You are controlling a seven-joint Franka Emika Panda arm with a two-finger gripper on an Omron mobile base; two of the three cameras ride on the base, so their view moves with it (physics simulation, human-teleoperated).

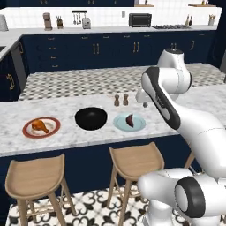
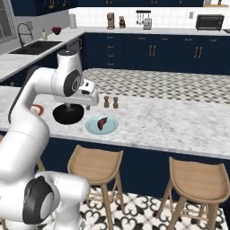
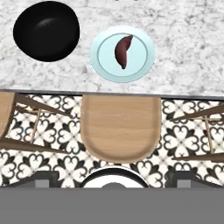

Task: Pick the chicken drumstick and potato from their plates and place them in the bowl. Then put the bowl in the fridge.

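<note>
Risk: the potato [image 3: 123,51] is a narrow, curved lump lying loose on the pale blue-green plate [image 3: 104,65]; an off-centre descent could skid it off the plate or knock the black bowl [image 3: 46,30] just beside. The drumstick [image 1: 40,126] sits untouched on the red-rimmed plate [image 1: 28,130] beyond the bowl. The gripper stands spread wide, empty, high above the stool [image 3: 120,127]; the potato lies ahead of it on the counter [image 3: 188,57]

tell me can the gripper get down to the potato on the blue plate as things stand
Probably yes: the potato lies bare on its pale blue plate, nothing over it, the black bowl beside and apart. The jaws are open.
</note>
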